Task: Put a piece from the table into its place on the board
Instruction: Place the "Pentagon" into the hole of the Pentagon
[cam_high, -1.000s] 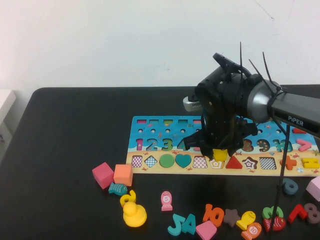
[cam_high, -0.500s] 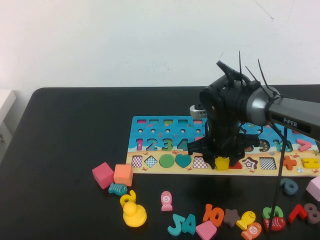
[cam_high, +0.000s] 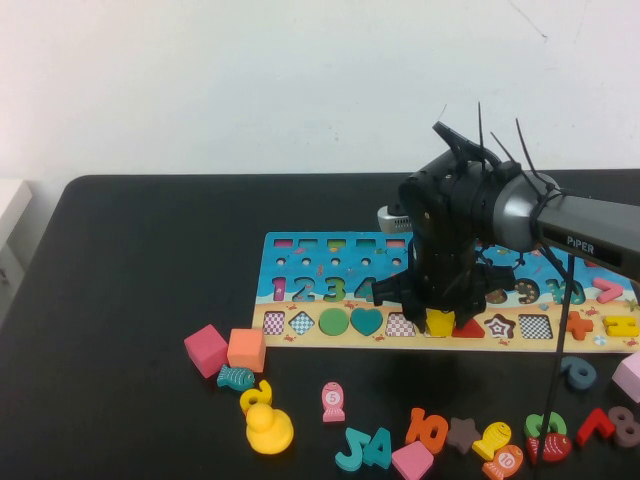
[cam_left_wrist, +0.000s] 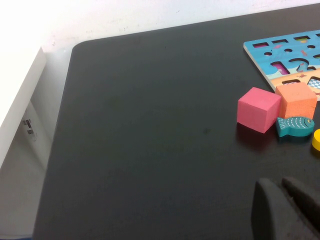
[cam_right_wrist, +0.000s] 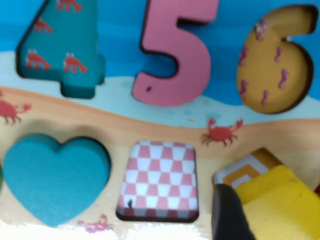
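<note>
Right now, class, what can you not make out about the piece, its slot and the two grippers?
- Slot: mostly covered by the piece in the right wrist view; hidden by the right gripper in the high view.
- Whether the piece sits flush: unclear.
- Left gripper: cut off by the left wrist frame edge.

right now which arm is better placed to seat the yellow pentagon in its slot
Right. The right gripper already holds the yellow pentagon over its cut-out on the board. The left gripper sits high over bare table, away from it.
</note>
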